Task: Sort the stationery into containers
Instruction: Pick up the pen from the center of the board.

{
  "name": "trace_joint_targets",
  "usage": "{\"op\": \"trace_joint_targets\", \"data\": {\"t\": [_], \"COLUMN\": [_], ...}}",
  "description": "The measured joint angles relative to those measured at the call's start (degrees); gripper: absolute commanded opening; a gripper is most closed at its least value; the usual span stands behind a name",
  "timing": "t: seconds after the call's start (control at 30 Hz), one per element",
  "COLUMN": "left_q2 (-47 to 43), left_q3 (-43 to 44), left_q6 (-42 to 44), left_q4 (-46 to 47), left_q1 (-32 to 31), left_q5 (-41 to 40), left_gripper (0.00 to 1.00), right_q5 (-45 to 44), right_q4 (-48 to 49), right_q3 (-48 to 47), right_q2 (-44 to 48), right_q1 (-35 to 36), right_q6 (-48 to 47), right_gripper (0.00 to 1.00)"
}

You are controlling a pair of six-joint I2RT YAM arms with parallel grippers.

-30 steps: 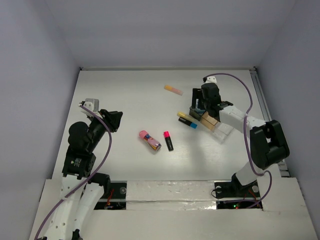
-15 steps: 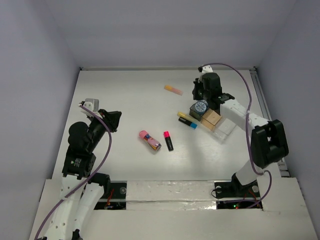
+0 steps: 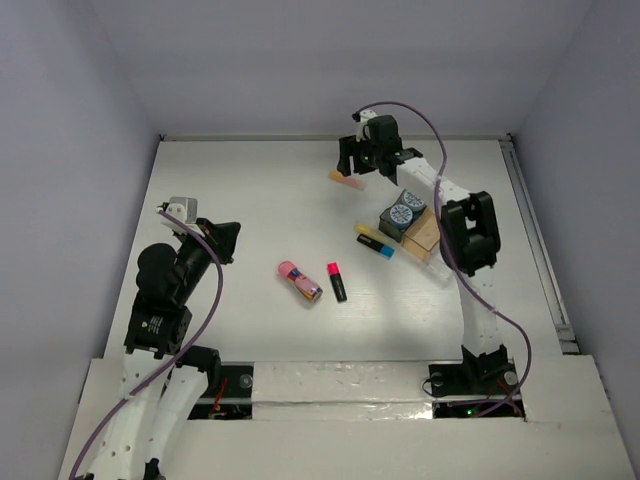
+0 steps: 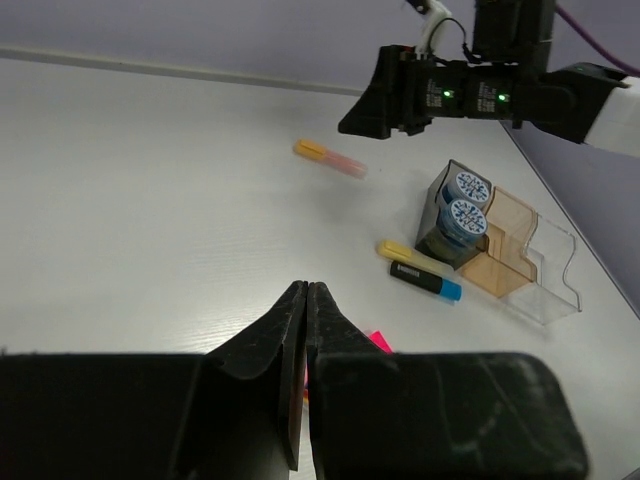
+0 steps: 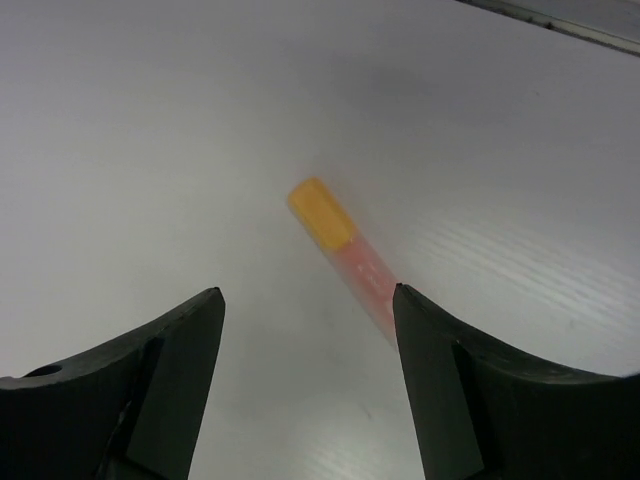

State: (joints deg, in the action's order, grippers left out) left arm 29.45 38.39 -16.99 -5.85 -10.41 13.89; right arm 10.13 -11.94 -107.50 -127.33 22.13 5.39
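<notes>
Two blue-and-white rolls (image 3: pixel 400 214) sit in the dark grey tray (image 3: pixel 386 224), joined to the tan tray (image 3: pixel 424 234) and the clear tray (image 4: pixel 546 272). My right gripper (image 3: pixel 351 170) is open and empty above the pale orange marker (image 3: pixel 347 180), which lies between its fingers in the right wrist view (image 5: pixel 340 248). The yellow marker (image 3: pixel 366 231) and blue marker (image 3: pixel 377 245) lie just left of the trays. The pink-capped black marker (image 3: pixel 336 282) and the pink-capped tube (image 3: pixel 300 281) lie mid-table. My left gripper (image 3: pixel 228 240) is shut and empty, raised at the left (image 4: pixel 305 292).
White walls close the table at the back and sides. A rail (image 3: pixel 530 220) runs along the right edge. The right arm (image 3: pixel 468 230) stretches over the trays' right side.
My right gripper has left the trays and swung to the back left over the pale orange marker. Both rolls now show in the dark grey tray. The left arm has not moved.
</notes>
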Motion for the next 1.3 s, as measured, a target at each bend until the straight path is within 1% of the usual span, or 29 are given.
{"op": "trace_joint_targets", "data": {"t": [0.13,0.2,0.27,0.43,0.53,0.6,0.67,0.7,0.73,0.77,0.83,0.87,0.93,0.97,1.0,1.1,1.17,1.23,1.3], "left_q2": [0.0,0.0,0.0,0.0,0.1,0.1,0.1,0.1,0.1,0.0,0.0,0.0,0.0,0.0,-0.1,-0.2,-0.2,-0.4,-0.6], "left_q3": [0.0,0.0,0.0,0.0,0.0,0.0,0.0,0.0,0.0,0.0,0.0,0.0,0.0,0.0,0.0,0.0,0.0,0.0,0.0], "left_q6": [0.0,0.0,0.0,0.0,0.0,0.0,0.0,0.0,0.0,0.0,0.0,0.0,0.0,0.0,0.0,0.0,0.0,0.0,0.0], "left_q4": [0.0,0.0,0.0,0.0,0.0,0.0,0.0,0.0,0.0,0.0,0.0,0.0,0.0,0.0,0.0,0.0,0.0,0.0,0.0], "left_q1": [0.0,-0.1,-0.1,-0.1,-0.1,-0.1,-0.1,-0.1,-0.1,-0.1,-0.1,-0.1,-0.1,-0.1,-0.1,-0.1,-0.1,-0.2,-0.5], "left_q5": [0.0,0.0,0.0,0.1,0.1,0.2,0.2,0.2,0.3,0.3,0.3,0.3,0.3,0.4,0.4,0.4,0.4,0.4,0.2], "left_gripper": [0.00,0.00,0.00,0.00,0.00,0.00,0.00,0.00,0.00,0.00,0.00,0.00,0.00,0.00,0.00,0.00,0.00,0.00,0.00], "right_q5": [1.2,1.3,1.3,1.7,1.6,1.3,0.5,-0.1,-1.0,-2.2,-4.5,-5.7,-8.0,-9.1,-10.1,-12.1,-12.3,-12.3,-12.8], "right_q4": [-6.6,-9.5,-11.3,-14.9,-16.0,-16.3,-16.3,-16.5,-16.5,-16.1,-14.9,-14.3,-13.7,-13.5,-13.3,-12.1,-10.7,-8.2,-5.2], "right_q3": [-14.3,-19.6,-21.3,-22.0,-22.4,-22.4,-22.4,-22.4,-22.3,-21.9,-20.6,-19.8,-18.8,-18.5,-18.2,-16.3,-13.1,-7.6,1.3], "right_q2": [-10.4,-14.3,-16.1,-18.3,-19.1,-19.1,-19.3,-19.3,-19.3,-19.3,-18.9,-18.5,-17.9,-17.7,-17.5,-16.5,-14.6,-11.3,-5.2], "right_q1": [0.0,0.1,0.1,0.2,0.4,0.5,0.8,1.0,1.2,1.6,2.3,2.8,3.7,4.3,4.9,6.4,7.0,7.5,7.9], "right_q6": [-1.2,-2.0,-2.7,-3.5,-4.0,-4.1,-4.3,-4.5,-4.4,-4.5,-5.0,-5.3,-5.9,-5.9,-6.0,-5.6,-3.9,-1.8,0.9], "right_gripper": [0.81,0.83,0.83,0.82,0.78,0.70,0.53,0.52,0.46,0.37,0.35,0.21,0.14,0.05,0.01,0.00,0.00,0.00,0.00]}}
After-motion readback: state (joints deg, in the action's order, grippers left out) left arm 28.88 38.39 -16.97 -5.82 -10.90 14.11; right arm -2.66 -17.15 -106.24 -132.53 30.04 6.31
